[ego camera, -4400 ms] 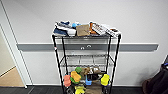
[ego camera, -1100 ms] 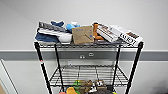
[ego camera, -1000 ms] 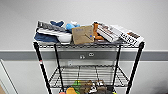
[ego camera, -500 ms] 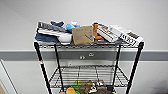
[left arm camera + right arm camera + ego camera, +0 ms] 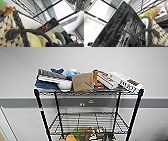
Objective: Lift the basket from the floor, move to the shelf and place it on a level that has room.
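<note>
Basket sits close under shelf, seemingly with a dark package inside it.

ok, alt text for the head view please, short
A tall black wire shelf stands against a pale wall, its top tier piled with boxes, a brown paper bag and blue cloth. The middle tier is a bare wire grid, and colourful items sit on a tier below it.
</note>
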`<state>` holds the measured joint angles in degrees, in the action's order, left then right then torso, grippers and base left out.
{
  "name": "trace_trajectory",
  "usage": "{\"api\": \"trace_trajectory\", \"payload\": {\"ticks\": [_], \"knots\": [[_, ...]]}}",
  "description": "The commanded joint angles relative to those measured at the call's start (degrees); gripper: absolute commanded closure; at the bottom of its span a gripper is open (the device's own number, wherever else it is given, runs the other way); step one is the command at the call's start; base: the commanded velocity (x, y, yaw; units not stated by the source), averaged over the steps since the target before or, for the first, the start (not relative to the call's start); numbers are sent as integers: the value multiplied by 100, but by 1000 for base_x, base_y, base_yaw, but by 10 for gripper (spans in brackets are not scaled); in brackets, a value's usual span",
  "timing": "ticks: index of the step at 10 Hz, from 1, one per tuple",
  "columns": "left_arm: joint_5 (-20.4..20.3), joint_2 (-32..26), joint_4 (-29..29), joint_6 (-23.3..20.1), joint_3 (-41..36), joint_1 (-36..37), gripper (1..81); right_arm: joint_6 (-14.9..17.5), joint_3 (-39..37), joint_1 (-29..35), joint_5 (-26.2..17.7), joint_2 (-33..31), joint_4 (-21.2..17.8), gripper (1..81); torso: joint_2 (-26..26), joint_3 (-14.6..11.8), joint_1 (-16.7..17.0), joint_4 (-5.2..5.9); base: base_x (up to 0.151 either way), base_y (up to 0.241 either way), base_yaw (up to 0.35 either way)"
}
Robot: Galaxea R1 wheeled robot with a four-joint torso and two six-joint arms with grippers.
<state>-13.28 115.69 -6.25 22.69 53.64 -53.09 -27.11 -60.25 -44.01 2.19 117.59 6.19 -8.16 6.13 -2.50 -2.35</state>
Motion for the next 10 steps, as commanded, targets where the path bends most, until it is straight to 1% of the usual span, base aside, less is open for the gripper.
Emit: {"api": "trace_trajectory", "payload": {"ticks": [1, 4, 5, 6, 8, 10], "knots": [[-307, -203, -289, -36, -582, 1190, 811, -39, 524, 1292, 554, -119, -48, 811, 0, 0, 0, 0, 0, 0, 0], [-290, -177, -140, -36, -618, 1726, 811, -145, 506, 1723, 536, -119, -83, 811, 0, 0, 0, 0, 0, 0, 0], [-237, -177, 27, -36, -635, 1963, 811, -233, 524, 1916, 370, -110, -109, 811, 0, 0, 0, 0, 0, 0, 0], [-228, -177, 141, -36, -644, 2174, 811, -355, 524, 2101, 300, -110, -110, 811, 0, 0, 0, 0, 0, 0, 0], [-184, -168, 361, -36, -644, 2552, 811, -549, 497, 2461, 299, -101, -110, 811, 0, 0, 0, 0, 0, 0, 0], [79, -142, 651, -36, -644, 3044, 811, -751, 480, 2848, 290, -93, -110, 811, 0, 0, -2, 0, 0, 0, 0]]}}
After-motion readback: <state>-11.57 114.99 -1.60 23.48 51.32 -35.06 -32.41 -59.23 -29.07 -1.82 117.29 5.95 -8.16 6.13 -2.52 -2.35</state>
